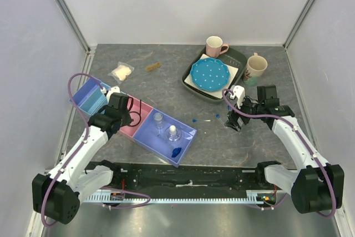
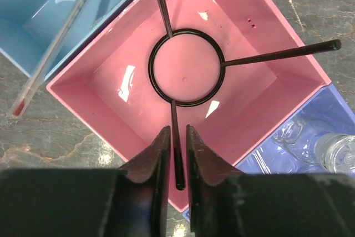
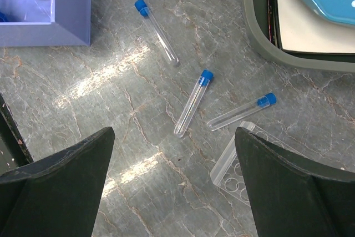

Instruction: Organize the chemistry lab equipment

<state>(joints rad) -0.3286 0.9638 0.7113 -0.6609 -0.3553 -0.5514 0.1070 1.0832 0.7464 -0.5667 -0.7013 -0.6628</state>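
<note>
The black wire ring (image 2: 187,98) lies in the pink bin (image 2: 83,90), its stems standing up. My left gripper (image 2: 177,137) straddles the near stem; the jaws are open only a sliver, with a thin gap on each side of the stem. From above, the left gripper (image 1: 126,116) hovers over that pink bin (image 1: 136,125). Three blue-capped tubes (image 3: 158,31) (image 3: 191,104) (image 3: 241,112) lie loose on the table. The clear tube rack (image 3: 236,167) sits by the right finger. My right gripper (image 3: 175,137) hangs wide open above them, holding nothing.
A thin stick (image 2: 55,48) lies in the blue bin (image 1: 90,95). The purple bin (image 1: 186,137) holds two clear bottles (image 1: 158,119) (image 1: 173,132) and the blue piece (image 1: 175,151). The bag of white wads (image 1: 121,72) is at the back left. The grey tray (image 1: 191,84) with the dotted plate (image 1: 209,74) and two mugs (image 1: 215,45) (image 1: 255,67) are at the back right.
</note>
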